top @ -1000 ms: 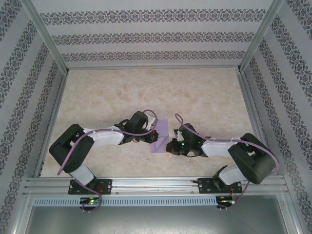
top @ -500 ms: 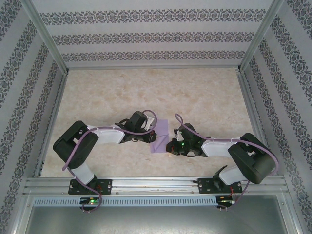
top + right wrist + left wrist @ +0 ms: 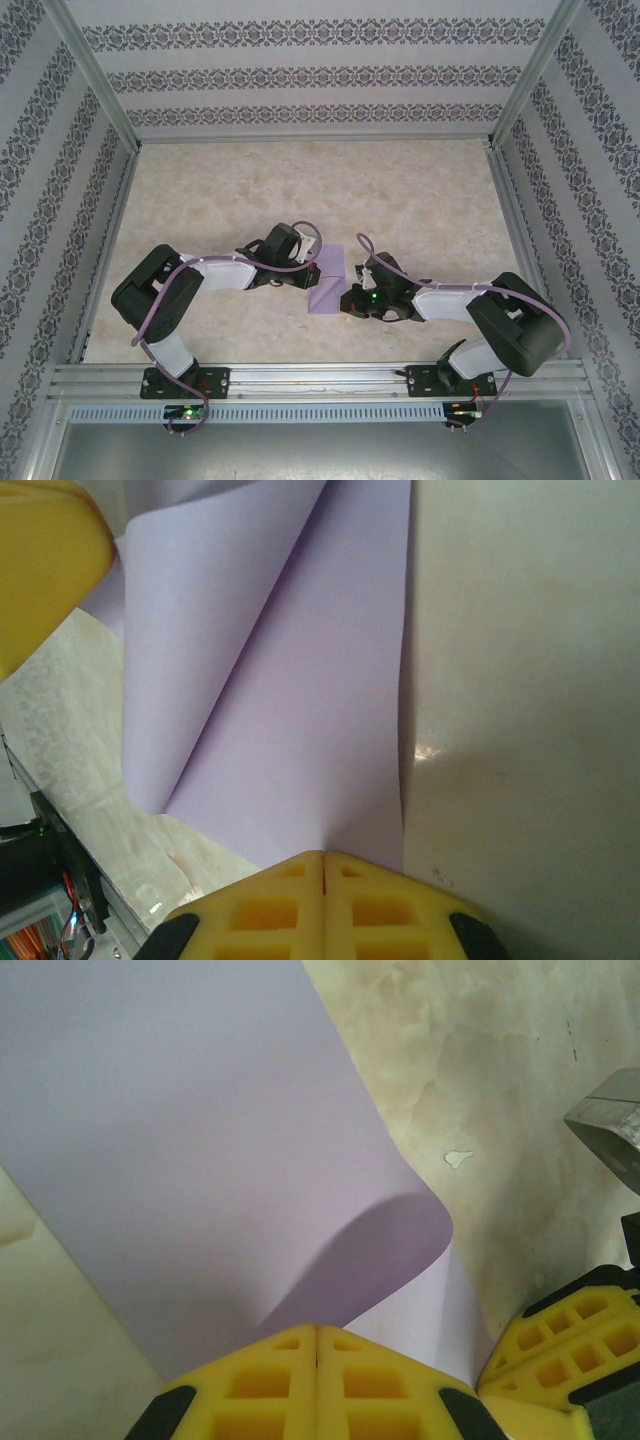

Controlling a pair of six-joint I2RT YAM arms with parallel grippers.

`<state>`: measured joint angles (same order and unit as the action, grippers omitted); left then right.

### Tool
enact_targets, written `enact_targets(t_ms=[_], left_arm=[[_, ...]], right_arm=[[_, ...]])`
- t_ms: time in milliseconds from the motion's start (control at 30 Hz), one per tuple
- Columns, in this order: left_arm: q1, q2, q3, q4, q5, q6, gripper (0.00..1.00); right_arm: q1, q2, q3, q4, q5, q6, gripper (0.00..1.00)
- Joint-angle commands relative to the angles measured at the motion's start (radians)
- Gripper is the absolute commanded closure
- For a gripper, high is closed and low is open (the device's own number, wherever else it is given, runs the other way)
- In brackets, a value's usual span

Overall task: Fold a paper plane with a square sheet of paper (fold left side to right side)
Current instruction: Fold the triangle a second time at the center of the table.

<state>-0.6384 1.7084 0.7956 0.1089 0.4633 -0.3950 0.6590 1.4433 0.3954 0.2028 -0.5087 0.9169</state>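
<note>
The square sheet of paper (image 3: 328,292) is lavender and lies on the marble table between the two arms. My left gripper (image 3: 316,276) is shut on the sheet's left edge. In the left wrist view the paper (image 3: 200,1140) curls up off the table and over into the closed yellow fingertips (image 3: 317,1328). My right gripper (image 3: 347,298) is shut, its tips resting on the flat part of the sheet (image 3: 300,730) near the right edge (image 3: 322,856). A raised flap shows at the left of the right wrist view. The two grippers are close together, with the sheet between them.
The marble tabletop (image 3: 400,200) stretches far and to both sides of the paper. Patterned walls with metal posts enclose it. An aluminium rail (image 3: 320,380) runs along the near edge. The right gripper's yellow finger (image 3: 570,1335) sits just right of the curled paper.
The left arm's elbow has drawn in toward the right and its wrist has edged slightly farther, carrying the paper's edge. The right arm has stayed put.
</note>
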Motion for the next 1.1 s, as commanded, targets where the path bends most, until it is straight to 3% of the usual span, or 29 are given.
enact_targets(t_ms=[0,1067], left_arm=[[0.015,0.022,0.026,-0.034,-0.006,0.032,1.0],[0.02,0.032,0.008,-0.031,-0.053,0.038,1.0]], right_arm=[[0.014,0.032,-0.005,-0.082,0.033,-0.021,1.0],[0.014,0.031,-0.001,-0.092,0.038,-0.027,1.0]])
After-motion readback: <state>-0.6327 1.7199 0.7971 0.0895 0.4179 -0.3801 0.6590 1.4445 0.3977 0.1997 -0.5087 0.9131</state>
